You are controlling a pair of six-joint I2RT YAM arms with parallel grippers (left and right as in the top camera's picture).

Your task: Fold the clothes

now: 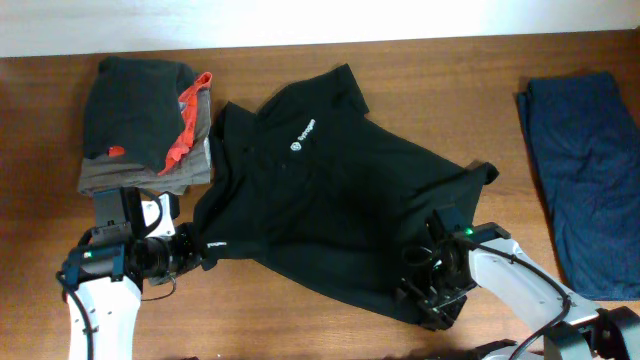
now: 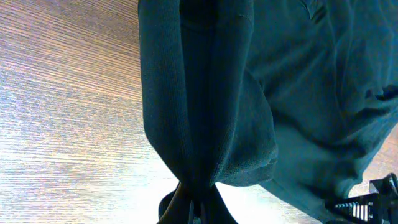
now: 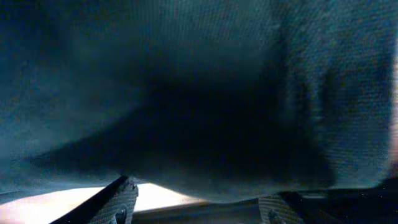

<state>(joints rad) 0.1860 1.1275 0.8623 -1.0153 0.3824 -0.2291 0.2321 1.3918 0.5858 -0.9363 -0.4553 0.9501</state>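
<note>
Fabric at the sleeve hem is pinched in the left gripper, which is fully closed on it; from the wrist view the cloth rises out of the grip in a gathered, twisted fold. The right gripper sits at the lower right hem with its fingers spread well apart, cloth draped just ahead of them and a strip of pale counter showing between, so nothing is clamped there. Both ends belong to the black shirt, which lies spread and rumpled across the middle of the wooden counter, collar toward the left and a small white logo facing up. Touching its collar end is a pile of folded garments; well apart on the right lies a blue garment.
</note>
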